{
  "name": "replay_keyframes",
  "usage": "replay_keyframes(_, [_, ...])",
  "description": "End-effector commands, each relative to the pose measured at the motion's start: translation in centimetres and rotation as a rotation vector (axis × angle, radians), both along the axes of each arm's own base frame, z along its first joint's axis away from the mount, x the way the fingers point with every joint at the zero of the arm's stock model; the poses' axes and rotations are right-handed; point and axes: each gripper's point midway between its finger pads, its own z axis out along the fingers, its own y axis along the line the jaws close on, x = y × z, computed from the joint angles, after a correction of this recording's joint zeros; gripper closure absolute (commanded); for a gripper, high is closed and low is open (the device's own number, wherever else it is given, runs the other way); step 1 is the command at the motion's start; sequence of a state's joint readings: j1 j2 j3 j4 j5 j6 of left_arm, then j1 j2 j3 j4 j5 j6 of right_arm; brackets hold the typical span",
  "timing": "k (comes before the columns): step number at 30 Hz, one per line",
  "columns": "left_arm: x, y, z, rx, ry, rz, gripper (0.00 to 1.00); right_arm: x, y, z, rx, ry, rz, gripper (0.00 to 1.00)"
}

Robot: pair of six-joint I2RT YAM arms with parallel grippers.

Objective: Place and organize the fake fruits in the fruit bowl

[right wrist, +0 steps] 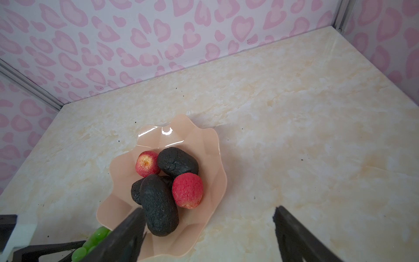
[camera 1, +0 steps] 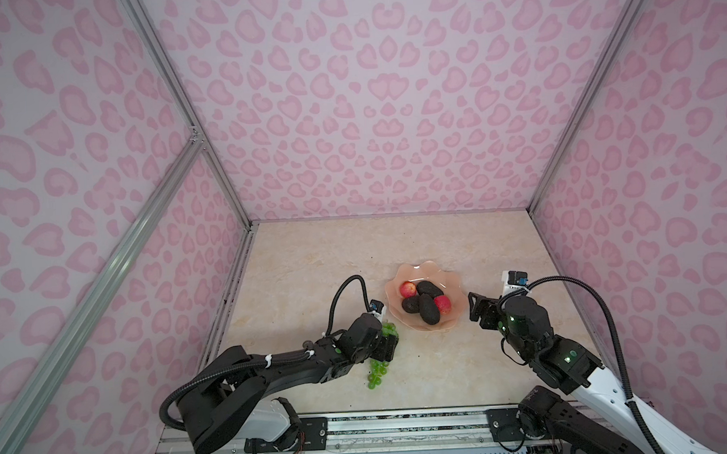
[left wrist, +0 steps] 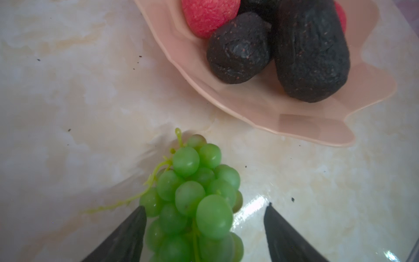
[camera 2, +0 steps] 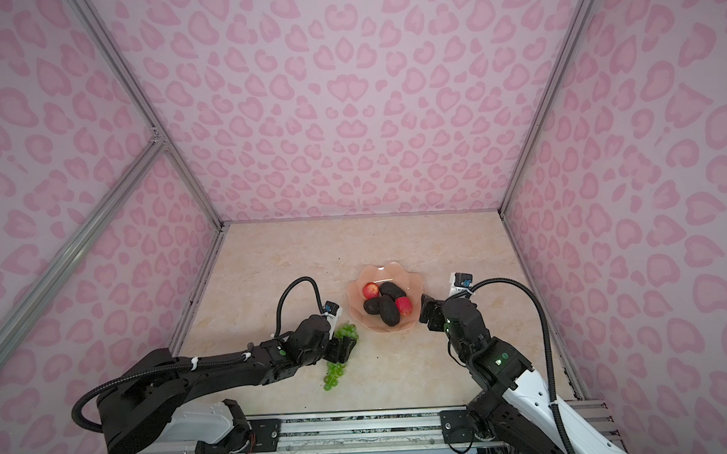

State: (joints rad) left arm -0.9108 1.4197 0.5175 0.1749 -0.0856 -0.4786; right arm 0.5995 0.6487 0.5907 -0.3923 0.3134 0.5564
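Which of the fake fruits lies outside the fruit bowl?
The bunch of green grapes: it lies on the table beside the fruit bowl, between the left gripper's open jaws, whereas the three avocados and two red fruits sit in it.

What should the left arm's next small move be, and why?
Probably close the left gripper on the grape bunch. Its open jaws straddle the bunch, which lies on the table just outside the fruit bowl and is the only fruit not yet in it.
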Motion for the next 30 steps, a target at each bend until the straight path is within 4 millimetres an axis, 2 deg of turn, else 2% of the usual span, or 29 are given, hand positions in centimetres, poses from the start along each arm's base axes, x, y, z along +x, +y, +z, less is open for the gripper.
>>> replay_keyframes(1, [0.5, -0.8, -0.7, -0.001, 0.006, 0.001, 0.22, -0.1, -0.3, -0.4, -0.008, 0.005, -0.007, 0.11])
replay_keyframes(3, [0.6, -0.7, -1.4, 0.014, 0.017, 0.011, 0.29, -0.2, -0.4, -0.3, -0.013, 0.006, -0.010, 0.11])
replay_keyframes(6, [0.5, -0.5, -2.0, 0.024, 0.025, 0.020, 0.54, -0.1, -0.5, -0.2, -0.013, 0.003, -0.012, 0.11])
replay_keyframes(8, [0.6, -0.1, -1.8, 0.021, 0.012, 0.034, 0.70, -0.1, -0.5, -0.2, -0.014, 0.003, -0.013, 0.11])
replay_keyframes(10, [0.8, 0.4, -1.1, 0.016, -0.015, 0.053, 0.78, -0.1, -0.5, -0.1, -0.012, 0.001, -0.013, 0.11])
replay_keyframes(13, [0.8, 1.3, 0.7, -0.008, -0.067, 0.073, 0.81, 0.0, -0.5, -0.1, -0.010, 0.002, -0.012, 0.11])
replay_keyframes(15, [0.8, 1.8, 2.6, -0.037, -0.111, 0.080, 0.81, 0.0, -0.4, -0.2, -0.009, 0.004, -0.011, 0.11])
replay_keyframes(23, [0.8, 3.2, 12.2, -0.150, -0.312, 0.067, 0.78, 0.4, 0.0, 0.0, 0.001, 0.004, -0.005, 0.11])
replay_keyframes(26, [1.8, 2.3, 15.2, -0.172, -0.355, 0.040, 0.78, 0.4, 0.1, 0.2, 0.007, 0.001, -0.005, 0.11])
replay_keyframes(28, [2.7, 0.8, 16.8, -0.190, -0.372, 0.004, 0.77, 0.3, 0.0, 0.3, 0.011, -0.001, -0.007, 0.11])
replay_keyframes(30, [3.9, -1.0, 17.5, -0.182, -0.374, -0.034, 0.77, 0.2, -0.2, 0.4, 0.016, -0.005, -0.012, 0.11])
